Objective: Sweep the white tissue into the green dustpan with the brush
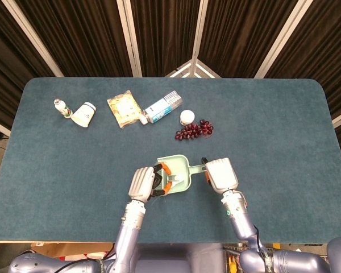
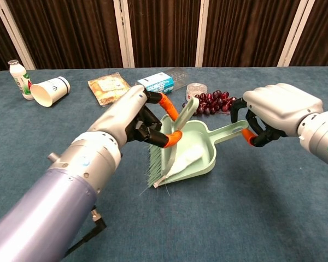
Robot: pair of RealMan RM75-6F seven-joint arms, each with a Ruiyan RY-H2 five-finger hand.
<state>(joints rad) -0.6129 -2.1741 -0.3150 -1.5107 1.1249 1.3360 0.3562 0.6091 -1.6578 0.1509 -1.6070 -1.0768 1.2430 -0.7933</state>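
The left hand is wrapped around the handle of the pale green brush, holding it steeply tilted so the bristles point down and drag along the table at the dustpan's open lip; that angle lets the bristle edge act as a moving wall pushing toward the pan. From the head camera the same left hand sits just left of the pan's mouth. The right hand is closed on the handle of the green dustpan, pinning it flat on the blue-green table so the pan cannot slide away under the brush's push; overhead, this right hand lies at the pan's right end, opposite the brush. That opposition looks deliberate: one hand sweeps, the other braces.

The white tissue lies inside the pan, stretched along its floor near the front lip, with the bristles just beside it. Judging by this, the sweep is nearly complete.

Well apart at the far side of the table sit dark red grapes, a small clear tub, a clear plastic bottle with a blue-and-white label, a snack packet, a tipped paper cup and a small bottle, all out of the sweeping path
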